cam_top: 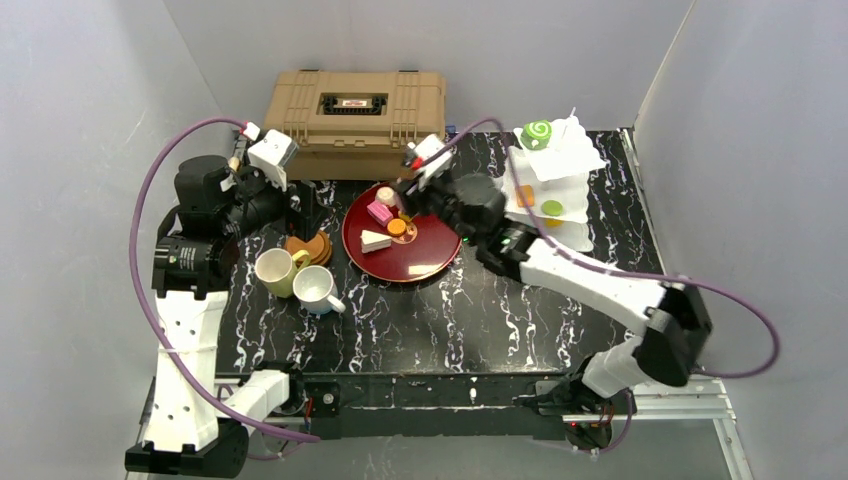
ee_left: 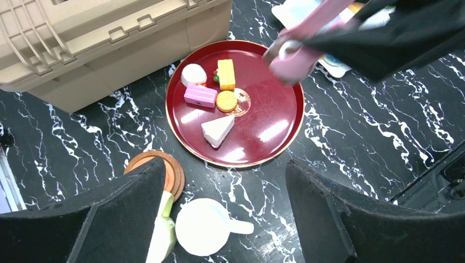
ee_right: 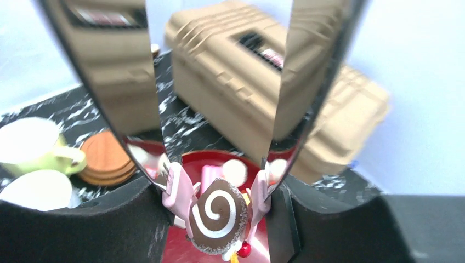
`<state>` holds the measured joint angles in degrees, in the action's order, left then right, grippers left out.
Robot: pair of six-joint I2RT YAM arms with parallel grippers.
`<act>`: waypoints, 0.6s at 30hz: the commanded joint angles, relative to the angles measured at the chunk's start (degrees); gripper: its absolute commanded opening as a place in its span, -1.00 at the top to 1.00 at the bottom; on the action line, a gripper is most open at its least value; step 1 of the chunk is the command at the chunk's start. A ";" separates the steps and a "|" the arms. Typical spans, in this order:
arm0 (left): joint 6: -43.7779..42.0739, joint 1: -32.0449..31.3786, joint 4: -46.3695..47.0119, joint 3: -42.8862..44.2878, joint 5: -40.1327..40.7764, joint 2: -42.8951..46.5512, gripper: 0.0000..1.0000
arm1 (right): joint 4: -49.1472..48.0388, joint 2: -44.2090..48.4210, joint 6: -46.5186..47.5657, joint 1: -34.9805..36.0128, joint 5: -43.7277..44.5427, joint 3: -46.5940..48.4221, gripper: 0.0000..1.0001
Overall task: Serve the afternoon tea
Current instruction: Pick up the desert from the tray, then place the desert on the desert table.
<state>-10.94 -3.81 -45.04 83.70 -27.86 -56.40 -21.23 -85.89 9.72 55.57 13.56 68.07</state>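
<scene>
A brown swirl roll [ee_right: 218, 215] with a white spiral hangs clamped between the pink tips of the metal tongs [ee_right: 175, 189]. My right gripper [ee_right: 219, 200] is shut on those tongs, over the red plate [cam_top: 440, 262]. On the plate lie a pink pastry [ee_left: 199, 95], a yellow cake slice [ee_left: 226, 74], a round biscuit [ee_left: 226, 101] and a white cake slice [ee_left: 217, 131]. My left gripper [ee_left: 225, 167] is open and empty above the white mug [ee_left: 204, 227]. The pale yellow mug [cam_top: 275, 271] sits just left of it and the brown coasters [ee_left: 174, 174] just behind it.
The tan toolbox [cam_top: 355, 120] stands at the back, behind the plate. A white tiered stand [cam_top: 570, 165] at the back right carries a green swirl roll [cam_top: 536, 134] and small pastries lower down. Grey walls close in the black marble table [cam_top: 480, 320].
</scene>
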 commanded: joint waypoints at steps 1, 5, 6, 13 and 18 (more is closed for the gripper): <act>-0.41 0.36 -0.48 -1.10 -1.00 0.68 -0.55 | 9.58 8.02 2.00 -4.26 4.50 3.47 -0.01; -0.16 0.39 -0.15 -1.00 -1.23 0.59 -0.55 | 14.19 11.40 0.85 -8.41 5.73 2.85 -0.01; -0.19 0.39 -0.16 -1.00 -1.24 0.59 -0.55 | 14.50 12.37 0.37 -9.76 5.58 2.13 -0.01; -0.15 0.38 -0.21 -1.60 -1.36 0.68 -0.55 | 15.96 17.60 -1.19 -17.29 5.45 -3.23 -0.01; -0.32 0.38 -0.19 -1.62 -1.41 0.68 -0.55 | 17.45 20.83 -2.90 -20.61 7.11 -7.45 -0.01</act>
<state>-10.92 -3.81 -45.04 82.85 -28.03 -56.42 -3.25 -69.04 8.80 36.77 18.48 62.46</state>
